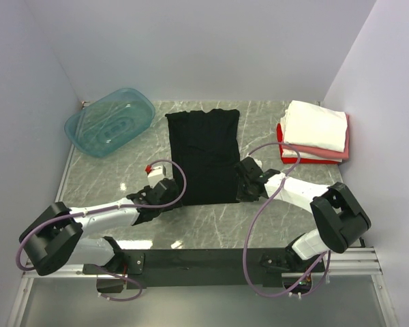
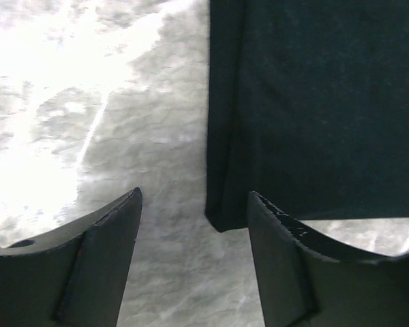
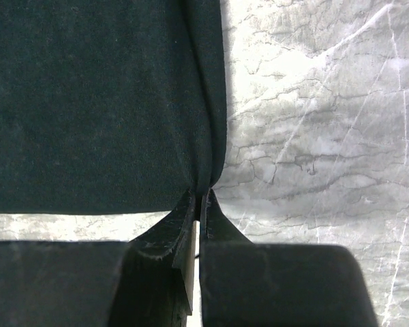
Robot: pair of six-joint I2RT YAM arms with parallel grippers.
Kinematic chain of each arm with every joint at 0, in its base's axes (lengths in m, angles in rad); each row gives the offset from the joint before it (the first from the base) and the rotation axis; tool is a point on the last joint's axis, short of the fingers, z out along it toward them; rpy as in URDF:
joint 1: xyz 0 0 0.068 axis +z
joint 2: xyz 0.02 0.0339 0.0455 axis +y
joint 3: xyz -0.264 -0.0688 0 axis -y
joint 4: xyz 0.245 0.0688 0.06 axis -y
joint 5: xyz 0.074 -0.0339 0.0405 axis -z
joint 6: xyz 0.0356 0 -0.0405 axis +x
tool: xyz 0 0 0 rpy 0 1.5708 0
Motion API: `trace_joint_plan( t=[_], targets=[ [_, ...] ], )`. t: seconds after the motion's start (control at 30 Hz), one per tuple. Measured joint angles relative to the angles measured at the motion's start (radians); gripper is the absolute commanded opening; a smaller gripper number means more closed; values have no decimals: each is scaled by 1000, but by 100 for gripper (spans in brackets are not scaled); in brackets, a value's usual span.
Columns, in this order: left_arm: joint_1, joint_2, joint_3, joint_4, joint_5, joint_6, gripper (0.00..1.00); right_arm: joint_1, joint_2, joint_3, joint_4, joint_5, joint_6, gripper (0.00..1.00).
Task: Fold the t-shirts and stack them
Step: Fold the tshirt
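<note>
Black t-shirt (image 1: 203, 153) lies lengthwise mid-way across the marble table (image 1: 123, 177), a gripper at each near corner.
Right gripper (image 3: 199, 196) jaws pinch its near-right corner; left gripper (image 2: 194, 197) jaws stand wide, near-left corner between them, ungripped; white t-shirt (image 1: 317, 125) tops pink t-shirt (image 1: 330, 154) and red t-shirt (image 1: 287, 157) far right; teal tub (image 1: 109, 121) far left.

Left arm (image 1: 105, 216), right arm (image 1: 294, 192): white link shells, bulky black joint housings. A mauve-grey cable (image 1: 258, 212) loops loose along each. Black base plate (image 1: 211, 260) spans both mounts. Left pincer (image 2: 194, 204) and right pincer (image 3: 199, 199) are matte black with curved fingers and scuffed edges. Small red tab (image 1: 148, 169) at the left wrist.
</note>
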State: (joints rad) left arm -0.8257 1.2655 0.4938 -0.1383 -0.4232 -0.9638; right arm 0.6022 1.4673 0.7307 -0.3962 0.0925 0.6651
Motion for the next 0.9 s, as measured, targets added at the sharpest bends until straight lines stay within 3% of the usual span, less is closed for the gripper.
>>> trace_joint_plan(
  t=[0.43, 0.63, 0.77, 0.9],
  targets=[
    [1, 2, -27, 90, 82, -5, 57, 29, 7, 4, 4, 26, 6, 0],
    [1, 4, -48, 115, 104, -29, 30, 34, 7, 5, 4, 28, 8, 0],
    [1, 16, -58, 140, 117, -35, 1, 46, 7, 5, 3, 35, 13, 0],
    [1, 18, -60, 153, 124, -37, 1, 66, 0, 6, -9, 48, 22, 0]
  ],
)
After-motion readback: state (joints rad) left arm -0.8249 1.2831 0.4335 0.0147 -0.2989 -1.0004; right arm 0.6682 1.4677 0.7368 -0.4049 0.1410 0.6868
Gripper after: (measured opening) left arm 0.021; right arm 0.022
